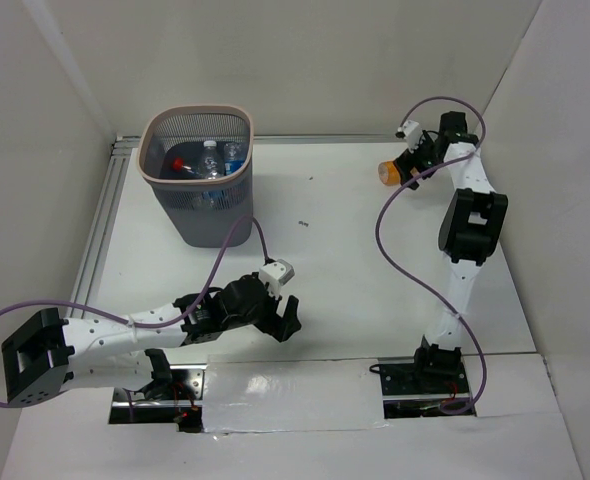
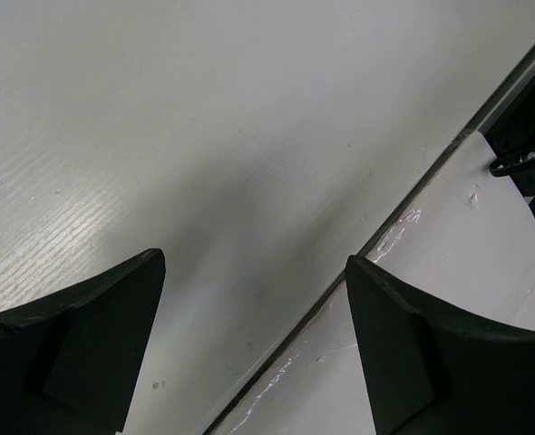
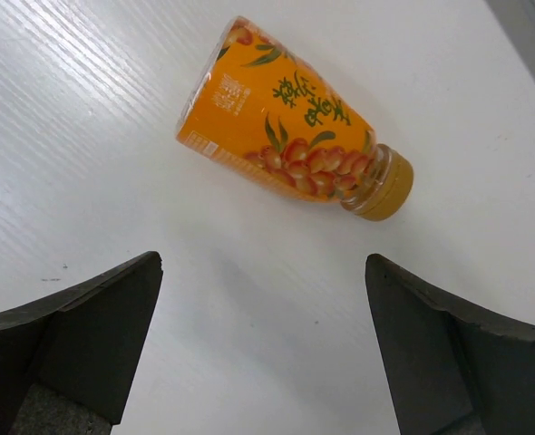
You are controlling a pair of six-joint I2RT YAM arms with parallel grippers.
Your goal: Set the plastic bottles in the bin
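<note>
Right wrist: orange bottle (image 3: 290, 118) lies ahead of the right gripper (image 3: 263, 267), slanting across its gap (cap rightward). Jaws wide, empty.

White walls (image 1: 325, 60) box in a white table (image 1: 355, 270). A silvery metal rail (image 1: 93, 235) runs along the table's left edge and across the back. A few dark specks (image 1: 302, 222) dot the middle of the surface. A glossy white board (image 1: 295, 395) covers the near edge, meeting the table at a seam (image 1: 305, 359).
</note>
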